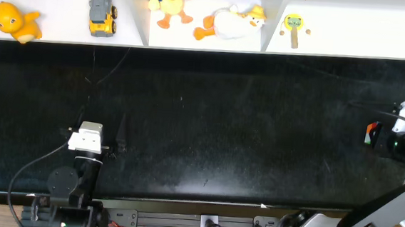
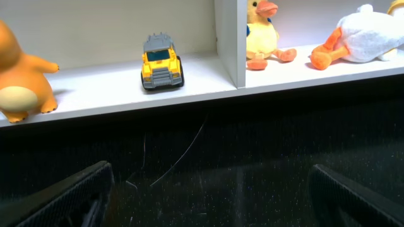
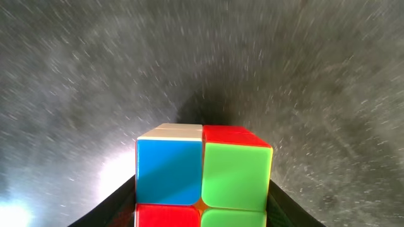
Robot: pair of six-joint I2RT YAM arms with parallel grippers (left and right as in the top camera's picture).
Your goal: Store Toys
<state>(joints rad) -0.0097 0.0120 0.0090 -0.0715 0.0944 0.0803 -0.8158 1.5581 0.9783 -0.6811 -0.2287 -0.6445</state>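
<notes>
A white shelf [image 1: 60,7] runs along the far edge of the black surface [image 1: 223,129], split by upright dividers into compartments. At the far left of its left compartment sits an orange toy figure [image 1: 14,22] with a pale belly, and to its right, apart from it, a yellow toy truck [image 1: 102,13] stands on its wheels with its grey-topped front facing the near side. Nearer, at the left of the surface and well apart from the shelf, the left gripper [image 2: 209,173] hangs over bare surface with its fingers [image 2: 76,195] spread wide and nothing between them. The middle compartment holds a yellow duck plush [image 1: 171,4] sitting upright beside the left divider and, just to its right, a white duck plush [image 1: 230,22] lying on its side with orange feet toward the yellow one. In the right compartment lies a small green rattle drum [image 1: 293,27] on a wooden handle. At the far right of the surface, well apart from the shelf, the right gripper [image 3: 202,205] pinches a colour puzzle cube [image 3: 170,170] between its fingers, with blue, green, red and white faces showing; the cube is held clear of the surface
</notes>
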